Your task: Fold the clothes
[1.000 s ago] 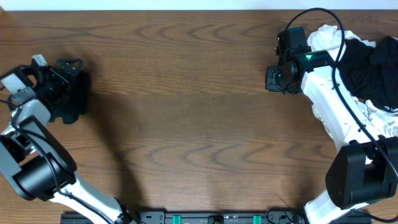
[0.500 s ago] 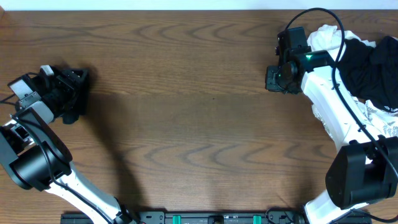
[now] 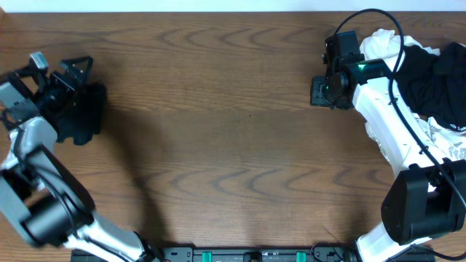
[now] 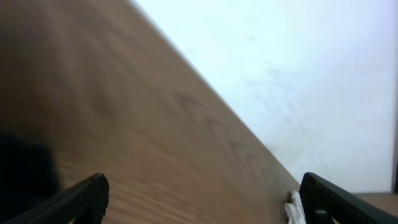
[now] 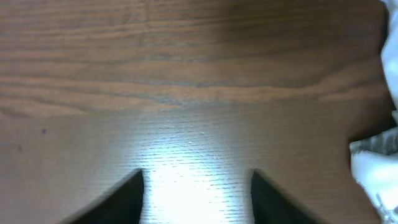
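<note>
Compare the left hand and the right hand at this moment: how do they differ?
The left hand is near the left edge of the table; the right hand is at the far right, beside the clothes. The left hand is tilted, its camera seeing across the table to a pale wall; the right hand points down at the wood. Both are open and empty.

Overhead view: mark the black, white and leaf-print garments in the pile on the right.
black garment (image 3: 429,84), overhead view, middle of its bulk.
white garment (image 3: 380,42), overhead view, crumpled upper fold.
leaf-print garment (image 3: 453,145), overhead view, grey-patterned patch.
</note>
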Available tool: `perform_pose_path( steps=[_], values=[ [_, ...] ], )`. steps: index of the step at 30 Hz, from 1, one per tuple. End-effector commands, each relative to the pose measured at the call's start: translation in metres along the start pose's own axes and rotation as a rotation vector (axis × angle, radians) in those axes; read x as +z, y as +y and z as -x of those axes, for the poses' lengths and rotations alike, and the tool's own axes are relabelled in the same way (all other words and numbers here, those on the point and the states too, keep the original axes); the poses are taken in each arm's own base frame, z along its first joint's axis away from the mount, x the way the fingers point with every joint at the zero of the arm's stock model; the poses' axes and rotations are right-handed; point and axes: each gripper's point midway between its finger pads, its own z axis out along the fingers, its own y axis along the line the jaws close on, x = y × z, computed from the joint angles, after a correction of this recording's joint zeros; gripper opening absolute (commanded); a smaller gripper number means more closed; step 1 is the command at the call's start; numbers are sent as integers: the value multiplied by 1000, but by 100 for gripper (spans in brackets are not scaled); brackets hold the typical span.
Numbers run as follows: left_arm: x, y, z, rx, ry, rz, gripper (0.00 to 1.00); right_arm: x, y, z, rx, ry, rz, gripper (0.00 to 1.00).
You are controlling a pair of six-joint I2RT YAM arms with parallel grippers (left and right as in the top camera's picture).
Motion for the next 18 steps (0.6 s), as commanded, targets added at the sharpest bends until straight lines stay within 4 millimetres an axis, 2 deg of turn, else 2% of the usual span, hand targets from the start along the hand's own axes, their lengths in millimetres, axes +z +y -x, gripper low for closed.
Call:
perform_pose_path(
  steps=[1, 2, 8, 12, 15, 18],
  values=[
    [-2, -34, -11, 170, 11, 87, 98, 4, 5, -3, 5, 21, 27, 73],
    [-2, -35, -15, 182, 21, 110, 98, 4, 5, -3, 5, 21, 27, 74],
    [3, -38, -82, 278, 192, 390, 98, 4, 2, 10, 26, -22, 45, 81],
    [10, -40, -120, 393, 302, 507, 98, 4, -6, 21, 32, -61, 46, 92],
    [14, -41, -137, 482, 332, 602, 98, 3, -11, 31, 17, -90, 61, 98],
    [21, -51, -155, 532, 367, 605, 98, 2, -13, 37, 17, -111, 69, 99]
  ],
)
